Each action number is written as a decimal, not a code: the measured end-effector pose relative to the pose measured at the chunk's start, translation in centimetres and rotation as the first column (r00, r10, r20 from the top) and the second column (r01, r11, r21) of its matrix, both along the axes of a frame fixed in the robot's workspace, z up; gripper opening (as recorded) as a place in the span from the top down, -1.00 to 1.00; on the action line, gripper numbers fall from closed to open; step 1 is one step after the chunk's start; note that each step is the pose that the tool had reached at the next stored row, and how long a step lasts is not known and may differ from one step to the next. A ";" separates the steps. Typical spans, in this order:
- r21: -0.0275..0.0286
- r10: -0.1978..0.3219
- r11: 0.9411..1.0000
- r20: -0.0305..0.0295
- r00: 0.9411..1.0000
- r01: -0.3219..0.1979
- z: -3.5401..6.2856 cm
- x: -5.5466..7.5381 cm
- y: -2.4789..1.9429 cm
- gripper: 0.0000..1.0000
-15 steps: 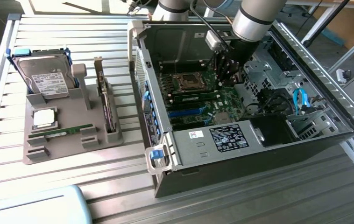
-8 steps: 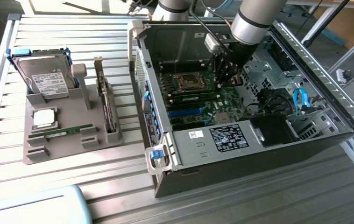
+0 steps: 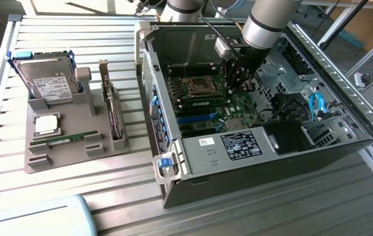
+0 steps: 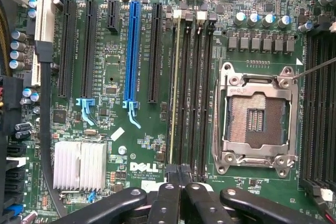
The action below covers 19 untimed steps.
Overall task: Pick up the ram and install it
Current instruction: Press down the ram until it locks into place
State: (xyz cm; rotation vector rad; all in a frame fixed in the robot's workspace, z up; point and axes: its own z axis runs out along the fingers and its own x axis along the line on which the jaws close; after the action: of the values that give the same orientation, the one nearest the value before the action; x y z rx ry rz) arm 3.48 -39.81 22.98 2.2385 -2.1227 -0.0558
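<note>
Your gripper [image 4: 181,192] hangs inside the open computer case [image 3: 265,142], fingers [image 4: 167,203] pressed together and holding nothing, just above the memory slots [image 4: 191,93] at nine o'clock of the empty CPU socket [image 4: 255,120]. One ram [image 3: 65,140] stick lies on the grey parts tray [image 3: 62,162] on the table [image 3: 55,196], at nine o'clock of the case in the exterior view. For seating work, keep the fingers parallel to the slots and centred over one.
</note>
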 end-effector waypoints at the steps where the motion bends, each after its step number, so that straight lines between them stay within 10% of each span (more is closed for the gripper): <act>1: 0.002 0.000 1.000 0.000 1.000 0.000 0.22 0.0 0.03 0.79; 4: -0.001 0.000 1.000 0.000 1.000 0.000 2.41 0.0 -0.01 0.79; 19: -0.002 0.000 1.000 0.001 1.000 0.000 2.11 -6.4 0.01 0.79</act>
State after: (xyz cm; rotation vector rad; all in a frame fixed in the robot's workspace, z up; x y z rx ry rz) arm -2.88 -39.81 25.09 2.2379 -2.1223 -0.0530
